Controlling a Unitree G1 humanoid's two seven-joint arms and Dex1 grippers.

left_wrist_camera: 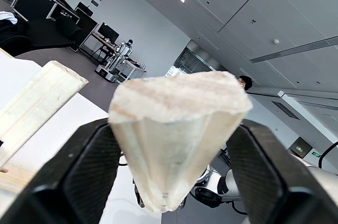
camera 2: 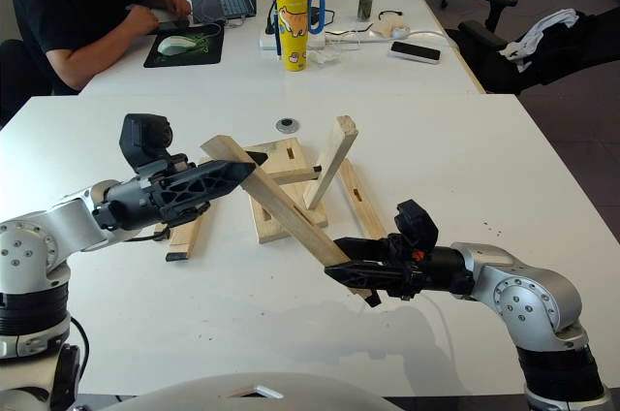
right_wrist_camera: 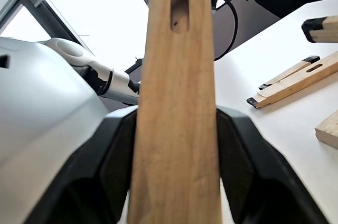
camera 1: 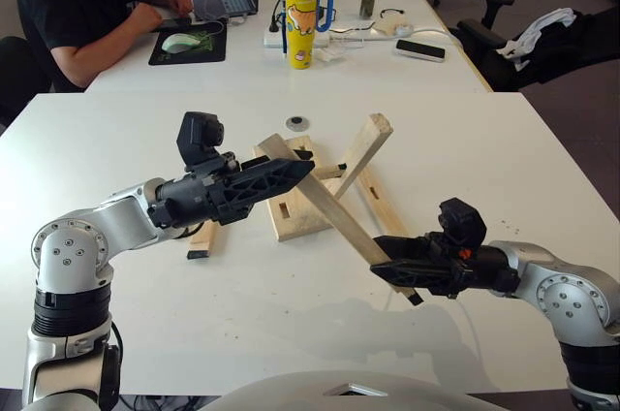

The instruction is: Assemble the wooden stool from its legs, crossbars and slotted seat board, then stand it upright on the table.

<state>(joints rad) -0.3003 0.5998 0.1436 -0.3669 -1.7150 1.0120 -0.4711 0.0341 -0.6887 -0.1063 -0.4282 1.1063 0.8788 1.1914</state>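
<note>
A long wooden leg point(camera 1: 334, 219) slants above the table, held at its lower end. My left gripper point(camera 1: 291, 171) is closing on its raised upper end point(left_wrist_camera: 177, 129). My right gripper point(camera 1: 385, 270) is shut on its lower end point(right_wrist_camera: 177, 102), which has a dark tip well above the table. Under the leg the slotted seat board point(camera 1: 289, 217) lies flat. A second leg point(camera 1: 365, 151) leans upward from the board, and a third point(camera 1: 386, 209) lies beside it on the right. More wooden pieces point(camera 1: 203, 238) lie under my left arm.
A small round grey disc point(camera 1: 296, 122) sits behind the board. On the far table stand a yellow cup point(camera 1: 301, 23), a phone point(camera 1: 419, 48) and a mouse on a dark pad point(camera 1: 187, 46). The white table point(camera 1: 504, 159) is bare on the right.
</note>
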